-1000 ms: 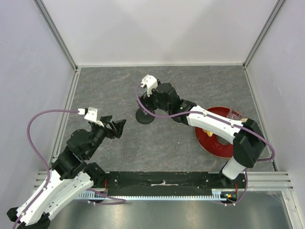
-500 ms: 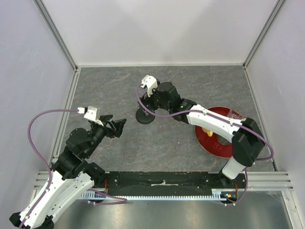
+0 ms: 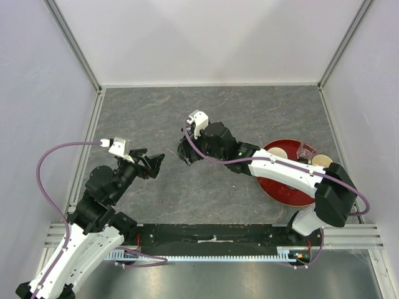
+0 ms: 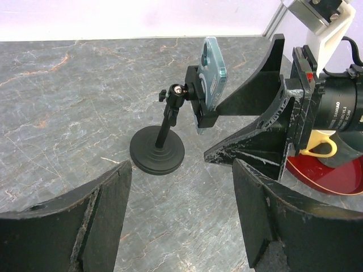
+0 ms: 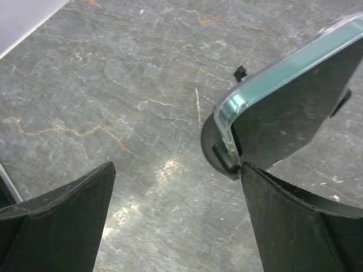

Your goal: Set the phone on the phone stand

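phone (image 4: 212, 71) looks seated in the clamp on top of the phone stand (image 4: 157, 154), upright and edge-on in the left wrist view, stand on its disc base on the table (image 3: 156, 118). judgement: placement basically done, what's left is backing the right arm off without knocking the stand, plus checking the clamp really holds. right gripper (image 5: 176, 224) is spread wide with nothing between its fingers, one finger just under the phone's lower edge; can't tell if it touches. left gripper (image 3: 153, 163) is also spread and empty, apart from the stand and pointing at it. top view hides phone and most of the stand under the right wrist, but it shows both arms and the red plate (image 3: 280, 194) to the right. left wrist view alone shows rod, base and clamp together. right wrist view shows only a phone corner in a clear case.
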